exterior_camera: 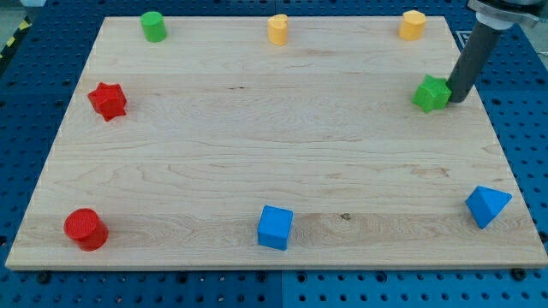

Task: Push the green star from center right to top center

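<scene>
The green star (431,93) lies on the wooden board (257,137) near its right edge, a little above mid height. My tip (455,100) is at the star's right side, touching or almost touching it. The dark rod rises from there up and to the right, out of the view's top.
A green cylinder (153,26) is at top left. A yellow block (278,29) is at top centre and another yellow block (412,25) at top right. A red star (108,101) is at left, a red cylinder (86,229) at bottom left, a blue cube (275,228) at bottom centre, a blue triangular block (487,205) at bottom right.
</scene>
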